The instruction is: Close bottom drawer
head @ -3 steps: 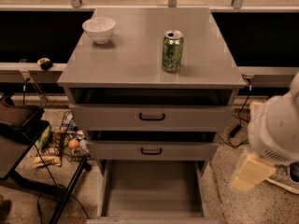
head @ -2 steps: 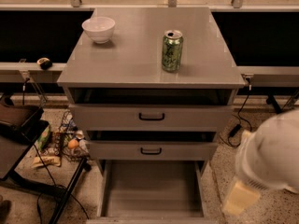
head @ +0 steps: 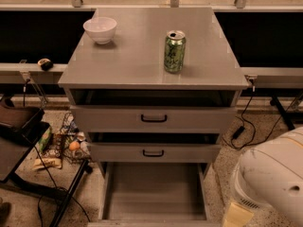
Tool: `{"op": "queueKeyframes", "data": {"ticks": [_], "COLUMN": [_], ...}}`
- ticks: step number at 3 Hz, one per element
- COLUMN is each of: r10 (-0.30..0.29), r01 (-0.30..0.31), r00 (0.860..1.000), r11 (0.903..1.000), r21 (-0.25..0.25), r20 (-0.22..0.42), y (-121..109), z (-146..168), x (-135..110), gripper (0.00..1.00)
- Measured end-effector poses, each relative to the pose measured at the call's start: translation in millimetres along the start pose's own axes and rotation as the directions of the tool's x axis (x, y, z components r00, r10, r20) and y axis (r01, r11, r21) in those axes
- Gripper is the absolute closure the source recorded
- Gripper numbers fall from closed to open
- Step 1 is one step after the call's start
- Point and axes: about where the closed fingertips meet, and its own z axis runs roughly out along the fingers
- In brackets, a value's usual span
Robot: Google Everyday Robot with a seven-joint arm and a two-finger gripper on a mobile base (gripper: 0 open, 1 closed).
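In the camera view the bottom drawer (head: 154, 190) lies at 6 o'clock, pulled far out from under the cabinet (head: 142, 63). Its long grey tray is bare, and its front runs along the lower edge, where no handle shows. The two drawers above it, the top drawer (head: 154, 118) and the middle drawer (head: 154, 152), sit only slightly out, each with its black handle facing the camera. What has changed is the arm (head: 277, 174). A second ago its white bulk stood at about 3 to 4 o'clock by the cabinet's right flank. It has since sunk and edged left, and now fills the corner at 5 o'clock. The gripper (head: 236, 216), of which only a cream-coloured part shows at the very bottom, has come down with it. It now hangs just right of the drawer's right rail, near the front corner, and apart from it as far as can be seen. Whether it is open or closed I cannot tell. The bowl (head: 100, 29) at 11 o'clock and the can (head: 174, 51) at 12 o'clock have not stirred, and the drawer has not moved either. I judge this to be the approach: the arm is dropping to the height of the drawer front, and the push inward has not yet begun.
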Motion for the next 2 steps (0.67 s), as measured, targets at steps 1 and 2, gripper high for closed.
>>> {"op": "queueKeyframes", "data": {"ticks": [1, 2], "r10": [-0.019, -0.009], "r01": [0.019, 0.01], "r00": [1.0, 1.0], "r11": [0.9968, 0.978], "r21": [-0.078, -0.209], "r20": [-0.003, 0.009], "y": [23, 76], "z": [41, 135], "x": [-9, -11], "gripper": [0.0, 0.0]}}
